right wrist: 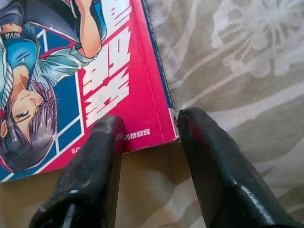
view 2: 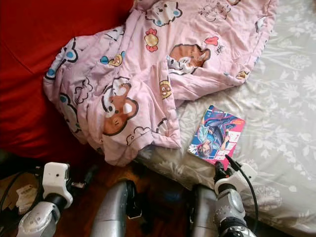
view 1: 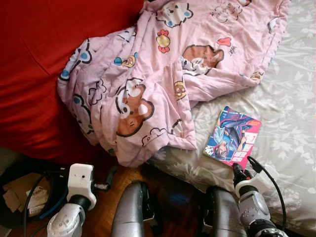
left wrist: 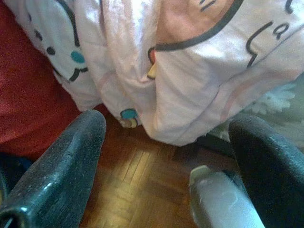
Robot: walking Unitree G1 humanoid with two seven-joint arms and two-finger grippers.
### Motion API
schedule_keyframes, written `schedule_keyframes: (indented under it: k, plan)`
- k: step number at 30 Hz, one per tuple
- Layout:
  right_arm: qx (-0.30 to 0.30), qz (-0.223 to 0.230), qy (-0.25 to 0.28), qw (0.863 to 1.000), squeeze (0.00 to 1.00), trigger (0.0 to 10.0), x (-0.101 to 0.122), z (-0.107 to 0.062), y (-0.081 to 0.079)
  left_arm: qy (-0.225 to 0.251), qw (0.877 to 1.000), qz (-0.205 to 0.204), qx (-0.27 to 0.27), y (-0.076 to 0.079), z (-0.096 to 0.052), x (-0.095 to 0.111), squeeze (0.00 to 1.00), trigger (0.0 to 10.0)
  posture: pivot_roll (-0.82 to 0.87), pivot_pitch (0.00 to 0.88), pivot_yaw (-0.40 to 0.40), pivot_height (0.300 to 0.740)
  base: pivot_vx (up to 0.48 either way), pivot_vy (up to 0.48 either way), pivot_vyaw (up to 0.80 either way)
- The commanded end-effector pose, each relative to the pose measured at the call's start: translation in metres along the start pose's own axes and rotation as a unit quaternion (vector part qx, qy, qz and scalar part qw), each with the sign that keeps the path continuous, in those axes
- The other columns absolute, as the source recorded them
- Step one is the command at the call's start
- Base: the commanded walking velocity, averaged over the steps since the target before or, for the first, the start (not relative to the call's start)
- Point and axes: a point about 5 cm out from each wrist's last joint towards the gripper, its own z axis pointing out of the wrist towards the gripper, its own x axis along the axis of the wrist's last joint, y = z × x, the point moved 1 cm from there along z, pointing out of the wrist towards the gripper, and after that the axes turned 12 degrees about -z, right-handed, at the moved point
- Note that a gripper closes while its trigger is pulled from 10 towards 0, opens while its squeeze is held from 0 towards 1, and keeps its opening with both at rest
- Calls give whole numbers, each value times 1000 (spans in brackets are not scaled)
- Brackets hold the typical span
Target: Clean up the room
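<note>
Your left gripper hangs high over the wood floor at the bed's near edge, its fingers spread wide and empty, pointing at the drooping corner of the pink cartoon-print blanket. That blanket lies rumpled across the bed's left side, spilling over the near edge and against the red cover beyond it. Further right, a manga book lies flat, cover up, on the grey floral sheet, close to the bed's near edge and just beside the blanket's hem. Your right gripper sits at the book's nearest corner, fingers parted and not yet gripping: one rests over the pink cover, the other on the sheet just off the spine edge. The step in hand appears to be picking up the book. The next move likely calls for working one finger under that corner, since the book lies flush on soft bedding, then clamping and lifting.
</note>
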Motion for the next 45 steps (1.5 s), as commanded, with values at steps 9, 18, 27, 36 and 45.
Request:
schedule_keyframes:
  k: [9, 18, 27, 36, 45]
  plan:
    - [26, 162, -2, 986, 0, 10000, -18, -7, -3, -29, 999, 19, 16, -10, -18, -6, 0, 10000, 163, 432, 134, 626, 0, 0, 0]
    - [46, 207, 6, 977, 0, 10000, -18, -7, -6, -33, 999, 23, 13, -8, -19, -5, 0, 10000, 166, 430, 135, 626, 0, 0, 0]
    - [0, 249, -4, 969, 0, 10000, -31, -17, 13, -34, 999, 30, 14, -8, -21, -4, 0, 10000, 180, 436, 136, 626, 0, 0, 0]
    - [31, 259, -1, 965, 0, 10000, -29, -14, 2, -40, 998, 34, 16, -7, -24, -6, 0, 10000, 180, 448, 132, 626, 0, 0, 0]
    - [53, 260, 7, 964, 0, 9020, -21, -9, -5, -44, 998, 37, 18, -7, -27, -7, 0, 10000, 181, 459, 131, 626, 0, 0, 0]
